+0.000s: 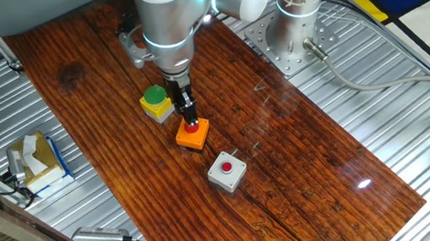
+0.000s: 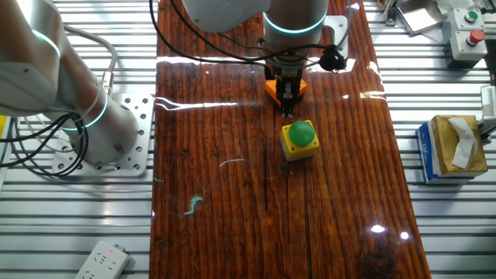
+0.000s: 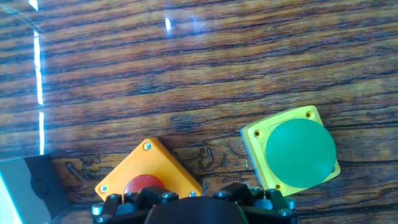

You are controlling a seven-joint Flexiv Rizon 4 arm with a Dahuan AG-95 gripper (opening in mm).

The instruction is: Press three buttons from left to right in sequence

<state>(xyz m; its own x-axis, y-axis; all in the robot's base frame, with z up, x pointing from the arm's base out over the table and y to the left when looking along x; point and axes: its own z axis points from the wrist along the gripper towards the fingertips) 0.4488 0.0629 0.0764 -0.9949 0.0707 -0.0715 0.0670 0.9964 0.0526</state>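
Tissue box (image 1: pixel 37 161) and white power strip (image 2: pixel 101 261) on the ribbed metal bench (image 1: pixel 378 70) beside the wooden board (image 1: pixel 307 166).

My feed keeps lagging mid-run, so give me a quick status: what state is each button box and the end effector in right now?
yellow box with green cap: upright on the wood board, nothing touching it.
orange box with red cap: upright, end effector tip hovering above its cap.
grey box with red cap: upright, untouched, clear of the arm.
end effector: pointing straight down over the orange box; finger gap not visible.

3 buttons (image 1: pixel 192 134) diagonally on table (image 1: pixel 306 158)
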